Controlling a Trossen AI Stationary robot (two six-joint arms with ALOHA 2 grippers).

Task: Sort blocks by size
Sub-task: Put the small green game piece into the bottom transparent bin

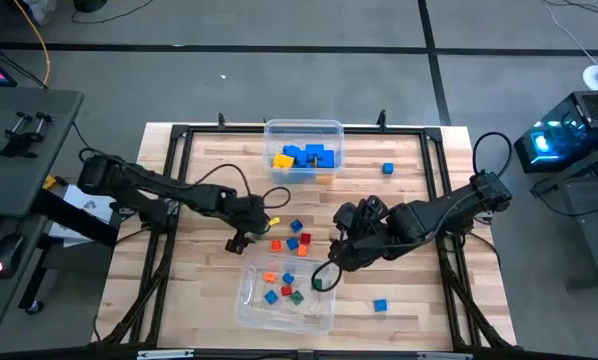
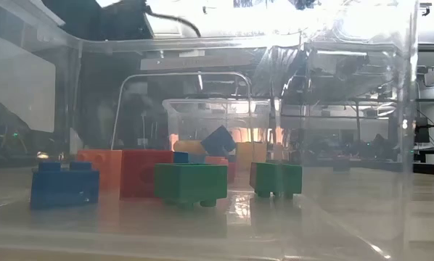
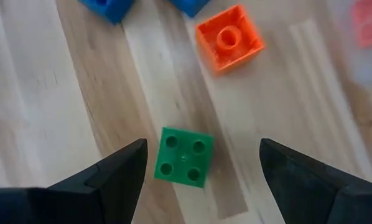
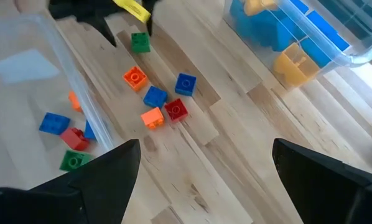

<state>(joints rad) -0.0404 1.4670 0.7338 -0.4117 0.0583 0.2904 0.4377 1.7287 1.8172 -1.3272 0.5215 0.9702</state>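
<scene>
The left end effector (image 3: 198,171) is hovering over the middle of the wooden counter (image 1: 419,300) with its fingers spread wide and nothing held. A small green block (image 3: 183,157) is lying flat on the counter directly between the two fingers, touching neither. An orange block (image 3: 229,38) is lying just beyond it, with blue blocks (image 4: 155,96) and a red block (image 4: 176,109) clustered nearby.

The right end effector (image 4: 201,180) is standing fully open and empty, nearer the counter's right edge, beside the cluster.

A clear bin (image 1: 247,300) at the counter's near edge is holding small blue, red, orange and green blocks (image 1: 279,290). A second clear bin (image 1: 335,128) at the far edge is holding larger blue and yellow blocks (image 1: 304,157). Two lone blue blocks (image 1: 388,169) are lying towards the right side.
</scene>
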